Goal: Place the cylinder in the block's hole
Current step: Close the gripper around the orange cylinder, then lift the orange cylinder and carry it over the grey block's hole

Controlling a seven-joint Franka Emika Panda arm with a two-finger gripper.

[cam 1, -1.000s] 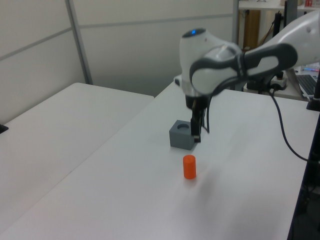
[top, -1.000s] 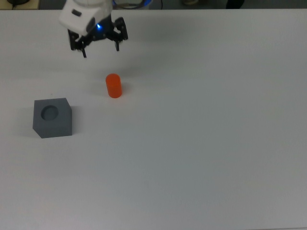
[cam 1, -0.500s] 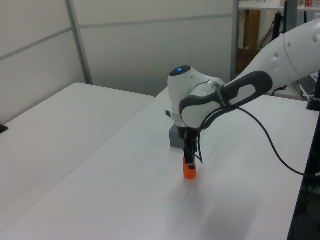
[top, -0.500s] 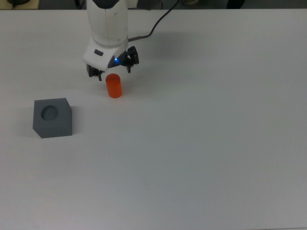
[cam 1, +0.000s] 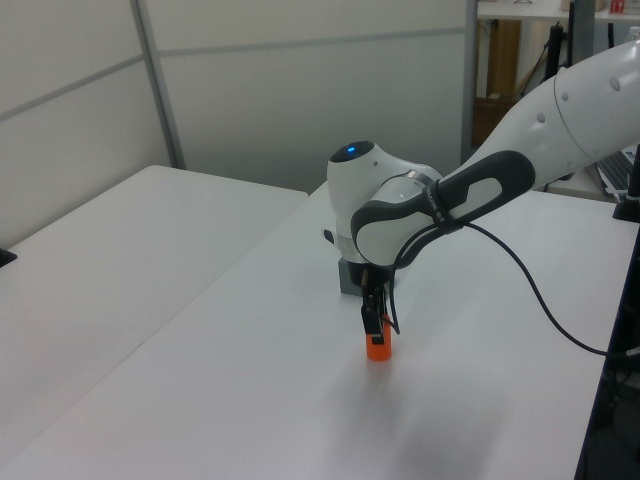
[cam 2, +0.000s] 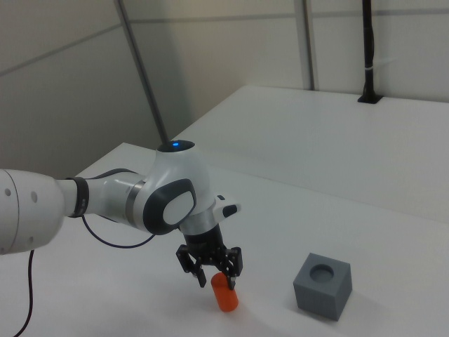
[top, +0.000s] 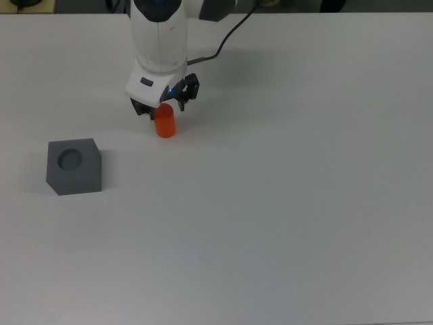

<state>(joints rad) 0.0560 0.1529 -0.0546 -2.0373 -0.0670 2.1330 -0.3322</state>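
While no writing shows, the spread pincer (cam 2: 214,272) straddles the cylinder (cam 2: 224,293) (upright), gripping nothing.

Arm reaches down over the table, wrist bent so the gripper (top: 161,107) (cam 1: 375,325) (cam 2: 210,270) points straight down, low near the surface. Fingers (cam 2: 233,265) spread apart, one on each side, not closed. Blue light lit on the wrist.
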